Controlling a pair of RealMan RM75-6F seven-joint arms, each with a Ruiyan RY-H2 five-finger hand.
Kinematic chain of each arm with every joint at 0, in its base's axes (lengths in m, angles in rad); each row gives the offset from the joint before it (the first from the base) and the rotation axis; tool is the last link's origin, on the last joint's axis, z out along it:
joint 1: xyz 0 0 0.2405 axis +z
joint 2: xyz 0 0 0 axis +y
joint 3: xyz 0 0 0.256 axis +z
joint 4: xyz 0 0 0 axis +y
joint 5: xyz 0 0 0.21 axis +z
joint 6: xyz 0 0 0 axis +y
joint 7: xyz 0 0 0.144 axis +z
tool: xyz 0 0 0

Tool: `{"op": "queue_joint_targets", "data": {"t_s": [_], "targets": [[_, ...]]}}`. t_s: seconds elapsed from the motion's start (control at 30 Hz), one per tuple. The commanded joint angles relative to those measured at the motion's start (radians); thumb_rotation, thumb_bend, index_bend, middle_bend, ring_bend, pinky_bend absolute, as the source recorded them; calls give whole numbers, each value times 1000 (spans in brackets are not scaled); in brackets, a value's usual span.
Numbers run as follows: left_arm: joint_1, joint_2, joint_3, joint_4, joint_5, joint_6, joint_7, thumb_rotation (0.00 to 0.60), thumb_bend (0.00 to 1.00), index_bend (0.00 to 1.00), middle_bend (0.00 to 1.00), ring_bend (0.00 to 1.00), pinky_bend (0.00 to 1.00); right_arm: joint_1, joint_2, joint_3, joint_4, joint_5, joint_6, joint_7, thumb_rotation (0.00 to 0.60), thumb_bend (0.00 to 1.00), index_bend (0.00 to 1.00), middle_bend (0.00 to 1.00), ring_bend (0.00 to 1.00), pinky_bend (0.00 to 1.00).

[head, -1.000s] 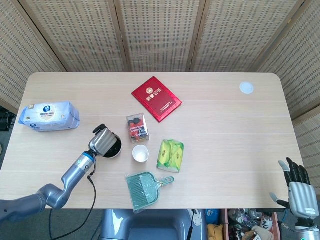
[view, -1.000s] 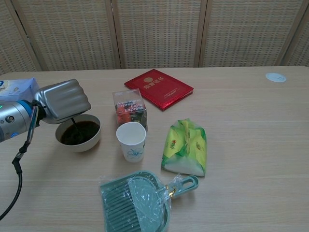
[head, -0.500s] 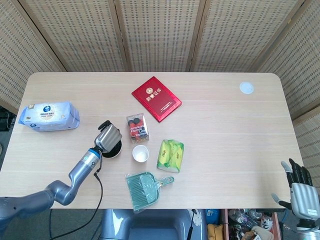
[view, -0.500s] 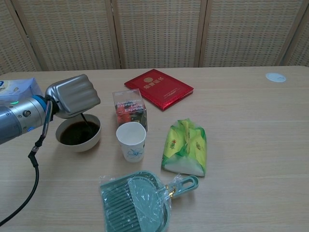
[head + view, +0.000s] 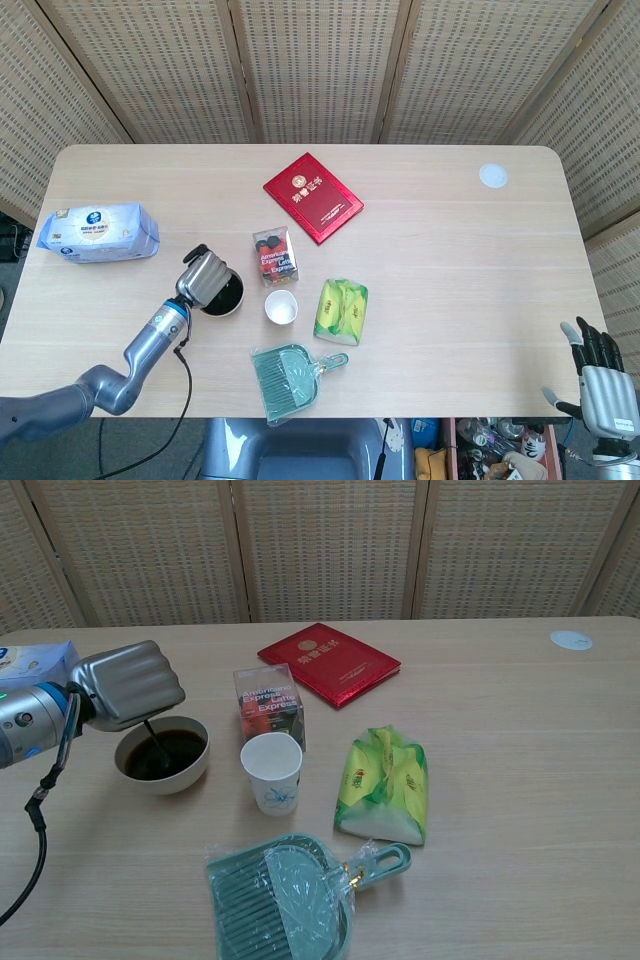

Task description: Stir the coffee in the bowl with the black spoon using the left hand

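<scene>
A white bowl (image 5: 193, 769) of dark coffee (image 5: 168, 756) stands left of centre on the table; in the head view the bowl (image 5: 232, 305) is half covered by my hand. My left hand (image 5: 124, 686) (image 5: 201, 278) hovers over the bowl's left side and grips the black spoon (image 5: 153, 739), whose thin handle runs down from the hand into the coffee. The spoon's bowl is hidden under the liquid. My right hand (image 5: 600, 385) hangs off the table's near right corner, fingers apart and holding nothing.
A paper cup (image 5: 272, 771) stands just right of the bowl, a small coffee box (image 5: 269, 706) behind it. A red booklet (image 5: 329, 663), a green snack bag (image 5: 384, 785), a teal dustpan (image 5: 287, 894) and a wipes pack (image 5: 99, 231) lie around.
My left hand swung right over the bowl half a second ago, then came back left, dragging the spoon through the coffee. The right hand has barely moved.
</scene>
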Motion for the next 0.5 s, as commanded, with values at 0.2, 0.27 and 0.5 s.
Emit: {"op": "queue_joint_targets", "data": {"t_s": [0.2,0.27,0.5], "targets": [[-1,8,1,-38,7,15,4,600,411,719,764,693,694,-5,1,-1,0,-1,8,4,600,235,67,23,0,0],[0,8,2,-43,3,15,9,600,411,718,764,693,694,-6,1,-1,1,-1,9,4,600,235,67,23,0,0],[10,19,2,-66,-11,30,28,600,412,586,764,688,694,-5,0,-1,2,-5,11,6,600,235,67,23,0,0]]}}
